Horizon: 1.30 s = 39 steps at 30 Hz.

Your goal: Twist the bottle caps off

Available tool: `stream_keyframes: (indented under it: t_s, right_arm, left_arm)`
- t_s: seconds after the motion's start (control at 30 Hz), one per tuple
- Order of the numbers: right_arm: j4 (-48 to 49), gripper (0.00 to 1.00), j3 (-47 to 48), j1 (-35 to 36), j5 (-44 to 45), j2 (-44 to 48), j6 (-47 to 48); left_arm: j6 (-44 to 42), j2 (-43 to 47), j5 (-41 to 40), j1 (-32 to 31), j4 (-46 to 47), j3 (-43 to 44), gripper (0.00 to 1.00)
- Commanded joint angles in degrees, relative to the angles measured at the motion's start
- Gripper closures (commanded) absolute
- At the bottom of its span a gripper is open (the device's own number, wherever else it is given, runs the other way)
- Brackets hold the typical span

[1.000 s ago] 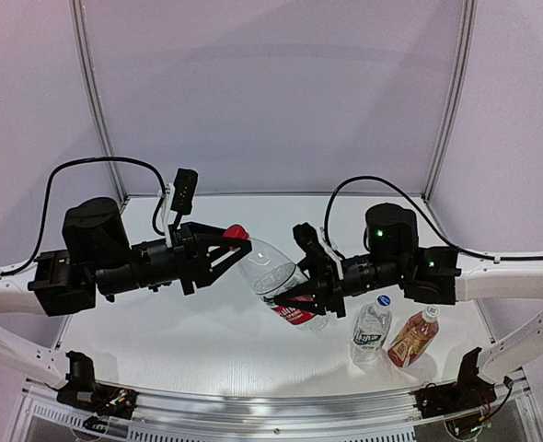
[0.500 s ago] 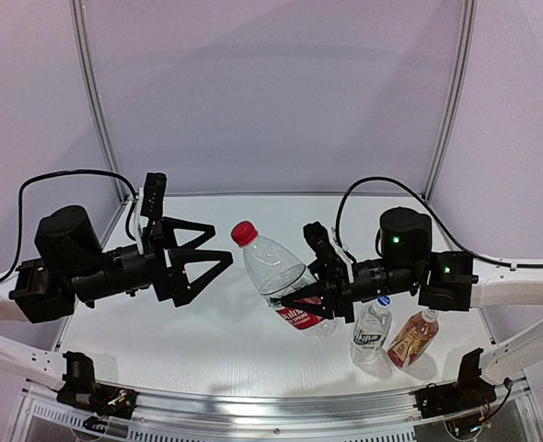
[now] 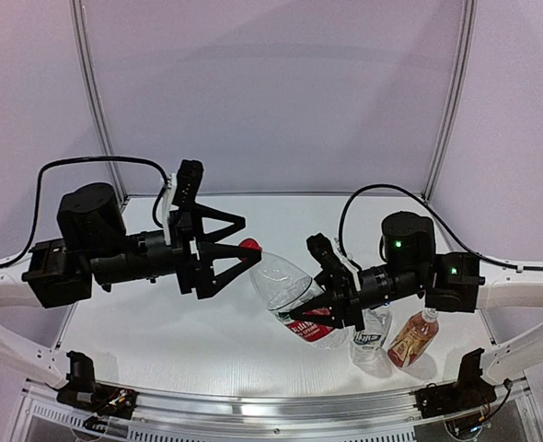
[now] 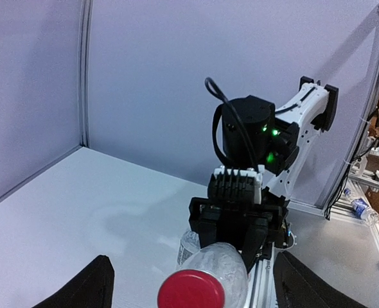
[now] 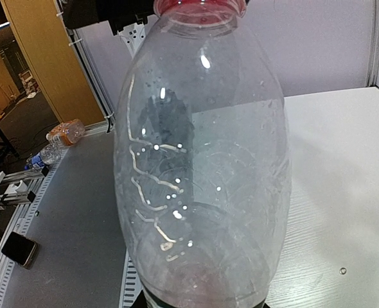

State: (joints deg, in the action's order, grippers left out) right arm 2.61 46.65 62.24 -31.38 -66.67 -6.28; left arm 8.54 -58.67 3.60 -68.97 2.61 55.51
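Now, step: gripping red cap (image 3: 249,245).
Left tool (image 3: 250,240): spread around it.
Right tool (image 3: 306,276): pinching bottle (image 3: 276,276).
Next: close, twist.

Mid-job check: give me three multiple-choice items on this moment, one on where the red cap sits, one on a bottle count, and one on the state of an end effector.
1. Where is the round red plastic cap?
A) between the left end effector's fingers
B) lying loose, off its bottle
C) hidden from every camera

2. How many bottles lie on the white table?
A) one
B) two
C) three

3. The right end effector is:
A) open
B) shut on the clear red-labelled plastic bottle
C) out of view

Answers:
1 A, the left wrist view shows a finger on each side of it, apart.
2 B, the clear bottle with blue-and-white cap and the amber drink bottle.
3 B, it holds that bottle tilted above the table.
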Motion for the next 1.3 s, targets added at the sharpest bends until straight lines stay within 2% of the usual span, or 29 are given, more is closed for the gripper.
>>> stream_keyframes:
  t_s: [0.0,0.1,0.2,0.23,0.27,0.3,0.37,0.43,0.5,0.63,0.67,0.73,0.8,0.93,1.27]
  right_arm:
    - [-2.25,0.82,-0.54,0.46,-1.61,2.08,1.44]
    - [-2.26,0.82,-0.95,0.44,-1.63,3.20,1.54]
    - [-2.26,0.82,-1.81,0.49,-1.31,4.49,1.32]
    - [-2.26,0.82,-2.04,0.44,-1.11,4.78,1.21]
    - [-2.30,0.82,-2.24,0.48,-0.95,4.98,1.05]
    - [-2.27,0.82,-2.43,0.45,-0.82,5.12,0.89]
    - [-2.26,0.82,-2.80,0.43,-0.58,5.16,0.52]
    - [-1.99,0.82,-3.17,0.44,-0.13,5.03,0.28]
    - [-1.76,0.82,-3.21,0.48,0.21,4.68,0.06]
    - [-1.47,0.82,-3.06,0.46,0.58,4.01,-0.07]
    - [-1.47,0.82,-2.97,0.45,0.59,4.01,0.00]
    - [-1.47,0.82,-2.73,0.43,0.53,4.13,0.11]
    - [-1.79,0.82,-2.38,0.43,0.36,4.23,0.33]
    - [-2.00,0.82,-2.18,0.45,0.52,4.27,1.08]
    - [-1.37,0.83,-2.28,0.50,0.00,4.75,1.32]
  left_arm:
    - [-1.27,-3.56,-0.73,0.27,0.67,2.03,0.17]
    - [-1.08,-4.61,-0.47,0.56,1.53,2.15,0.21]
    - [-0.54,-4.87,0.90,0.67,3.50,1.16,0.45]
    - [-0.10,-4.83,1.64,0.63,4.50,0.71,0.49]
    - [0.18,-4.79,2.62,0.61,5.12,0.44,0.49]
    - [0.51,-4.72,3.44,0.59,5.54,0.25,0.45]
    - [1.06,-4.62,4.73,0.52,6.09,0.01,0.30]
    - [1.49,-4.31,5.68,0.44,6.66,-0.36,0.23]
    - [1.80,-3.92,5.96,0.42,7.23,-0.84,0.24]
    - [2.03,-2.92,5.81,0.48,7.65,-1.68,0.43]
    - [1.90,-2.79,5.81,0.50,7.67,-1.83,0.45]
    - [1.61,-2.76,5.56,0.70,7.54,-1.98,0.43]
    - [1.64,-2.99,5.81,1.33,7.46,-2.07,0.36]
    - [3.40,-3.76,6.93,3.19,7.78,-2.15,0.30]
    - [4.97,-5.68,9.28,3.77,8.63,-1.80,0.32]
